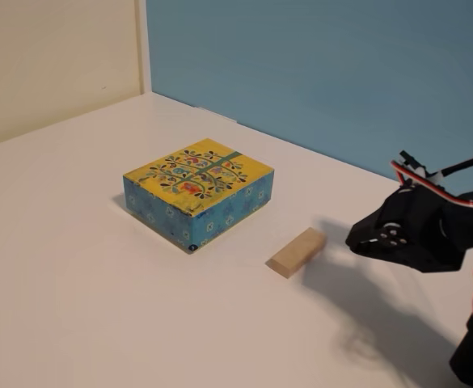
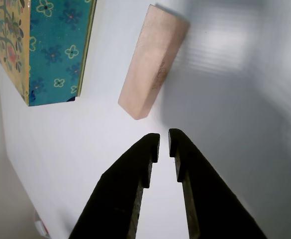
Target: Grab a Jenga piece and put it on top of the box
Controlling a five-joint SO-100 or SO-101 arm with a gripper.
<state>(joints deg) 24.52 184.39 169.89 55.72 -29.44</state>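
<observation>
- Jenga piece [image 1: 297, 252]: pale wooden block, lying flat on the white table [image 1: 74, 267], just beside the box on its right in the fixed view, apart from it. In the wrist view the block [image 2: 152, 59] lies at a slant ahead of the fingertips, untouched.
- Box [image 1: 198, 191]: yellow floral top, blue patterned sides; top bare, nothing placed on it.
- Gripper [image 2: 163, 142]: black, empty, jaws nearly closed with only a thin slit between the tips; poised short of the block's near end.
- Step in hand, as judged: approach and grasp.
- Handling note: the jaws likely need to part wider than the block's narrow width, turn to square across its long sides, descend around the middle, then close.
</observation>
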